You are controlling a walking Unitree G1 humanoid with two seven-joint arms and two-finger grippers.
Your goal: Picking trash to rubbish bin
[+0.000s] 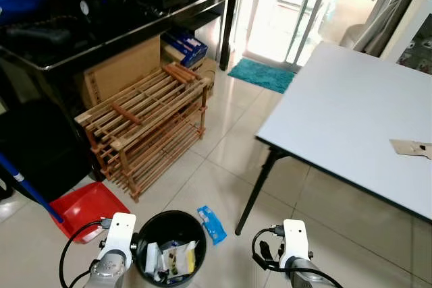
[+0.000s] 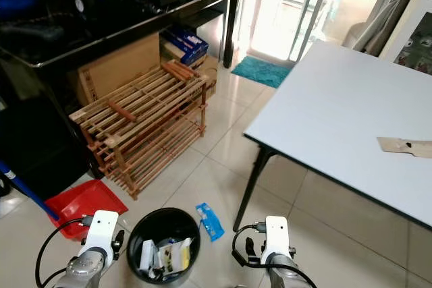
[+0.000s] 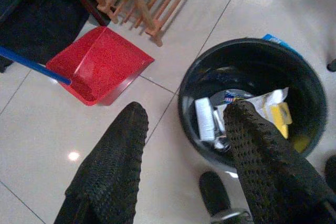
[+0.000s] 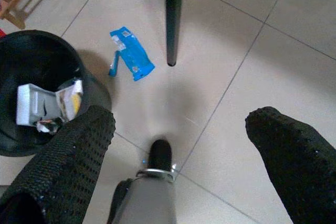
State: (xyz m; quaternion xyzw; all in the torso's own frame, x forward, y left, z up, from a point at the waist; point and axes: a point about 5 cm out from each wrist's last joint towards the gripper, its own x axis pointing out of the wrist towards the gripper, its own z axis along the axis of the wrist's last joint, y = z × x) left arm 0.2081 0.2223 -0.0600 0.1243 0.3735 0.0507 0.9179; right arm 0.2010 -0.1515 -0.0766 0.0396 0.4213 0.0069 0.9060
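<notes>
Lying flat on the tile floor (image 1: 202, 166), one crinkly blue wrapper (image 1: 212, 224) sits just beside the bin (image 1: 170, 244), between it and the black table leg (image 1: 255, 190). Wrapper is thin plastic, oblong, with white print. Bin is round, black, glossy plastic, one only, holding several pieces of white and yellow paper and packet trash (image 3: 239, 116).

Left gripper (image 3: 186, 145) hangs over the bin's near rim, two textured black fingers (image 3: 118, 156) spread wide, holding nothing; one finger over the tile, the other over the bin. Right gripper (image 4: 184, 145) hovers above bare tile near the wrapper and the table leg, fingers (image 4: 283, 145) also spread wide, empty. Both silver arms low in the head views, one on each side of the bin.

One red plastic dustpan (image 1: 84, 207), flat scoop shape, on the floor to the left of the bin, with a blue handle (image 1: 27, 190) resting in it. One slatted wooden rack (image 1: 145, 123), several tiers, stands behind it against a black glossy desk (image 1: 121, 25). Cardboard boxes (image 1: 125, 65) under the desk. One white flat-topped table (image 1: 351, 112) on the right, a piece of brown cardboard (image 1: 410, 148) lying on it. One teal fuzzy mat (image 1: 262, 74) by a sliding glass door (image 1: 297, 5). Floor is pale glossy square tile with thin grout lines.
</notes>
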